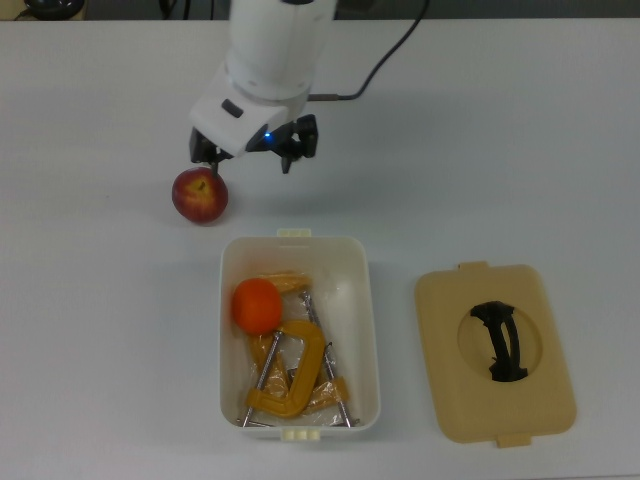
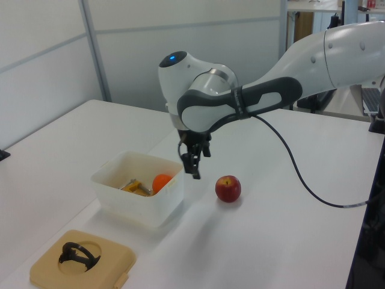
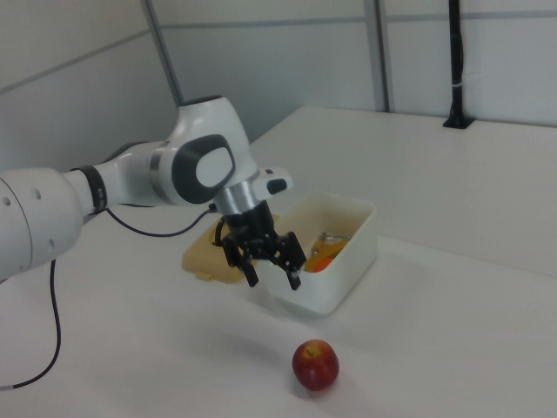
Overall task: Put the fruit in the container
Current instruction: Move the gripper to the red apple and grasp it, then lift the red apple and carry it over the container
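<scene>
The orange fruit (image 1: 257,305) lies inside the white container (image 1: 371,300), at its end nearest the arm, beside the yellow C-clamps (image 1: 290,378). It also shows over the container's (image 2: 133,201) wall as an orange fruit (image 2: 161,182). The red apple (image 1: 200,195) rests on the table outside the container, to the top view's upper left of it. My gripper (image 1: 243,157) hangs open and empty above the table, just up and right of the apple in the top view. In the right view the gripper (image 3: 272,273) hovers in front of the container (image 3: 348,261), above and left of the apple (image 3: 315,364).
A flat tan lid (image 1: 495,350) with a black handle lies on the table at the top view's right of the container. The arm's black cable (image 2: 301,180) trails over the table behind the apple (image 2: 228,188) in the left view.
</scene>
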{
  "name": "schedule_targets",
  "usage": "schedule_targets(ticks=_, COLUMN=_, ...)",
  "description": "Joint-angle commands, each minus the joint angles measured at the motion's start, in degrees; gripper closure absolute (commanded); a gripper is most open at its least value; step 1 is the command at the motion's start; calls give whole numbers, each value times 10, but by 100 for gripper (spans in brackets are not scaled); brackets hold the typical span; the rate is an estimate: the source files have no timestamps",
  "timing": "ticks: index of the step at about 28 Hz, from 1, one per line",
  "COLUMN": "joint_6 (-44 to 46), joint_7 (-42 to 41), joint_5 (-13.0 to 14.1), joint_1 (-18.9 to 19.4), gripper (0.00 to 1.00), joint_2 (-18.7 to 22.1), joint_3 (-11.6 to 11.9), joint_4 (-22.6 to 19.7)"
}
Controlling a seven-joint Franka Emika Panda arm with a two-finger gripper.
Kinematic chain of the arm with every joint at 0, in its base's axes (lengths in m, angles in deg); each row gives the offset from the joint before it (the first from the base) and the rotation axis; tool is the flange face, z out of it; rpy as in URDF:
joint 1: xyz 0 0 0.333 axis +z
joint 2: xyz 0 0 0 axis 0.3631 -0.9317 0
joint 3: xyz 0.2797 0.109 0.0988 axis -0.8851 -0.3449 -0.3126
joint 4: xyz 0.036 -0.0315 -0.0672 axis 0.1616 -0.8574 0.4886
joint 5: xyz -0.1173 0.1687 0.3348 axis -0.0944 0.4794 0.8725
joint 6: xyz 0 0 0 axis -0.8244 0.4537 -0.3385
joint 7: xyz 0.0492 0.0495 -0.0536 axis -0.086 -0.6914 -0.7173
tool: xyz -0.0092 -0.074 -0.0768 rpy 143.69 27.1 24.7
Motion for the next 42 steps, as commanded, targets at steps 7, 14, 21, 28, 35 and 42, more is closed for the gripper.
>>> schedule_targets(ticks=7, joint_6=-8, joint_7=-123, joint_5=11, joint_1=-56, gripper=0, joint_2=-20, joint_3=1, joint_4=-51)
schedule_targets(ticks=14, joint_6=-54, joint_7=-118, joint_5=-1, joint_1=-63, gripper=0, joint_2=-51, joint_3=1, joint_4=-78)
schedule_targets(ticks=21, joint_6=-60, joint_7=-117, joint_5=-4, joint_1=-72, gripper=1, joint_2=-57, joint_3=0, joint_4=-77)
schedule_targets(ticks=28, joint_6=-58, joint_7=-124, joint_5=0, joint_1=-81, gripper=40, joint_2=-54, joint_3=0, joint_4=-73)
schedule_targets(ticks=35, joint_6=-59, joint_7=-124, joint_5=-7, joint_1=-81, gripper=66, joint_2=-54, joint_3=-2, joint_4=-74)
schedule_targets(ticks=42, joint_6=-51, joint_7=-119, joint_5=2, joint_1=-82, gripper=69, joint_2=-10, joint_3=-2, joint_4=-60)
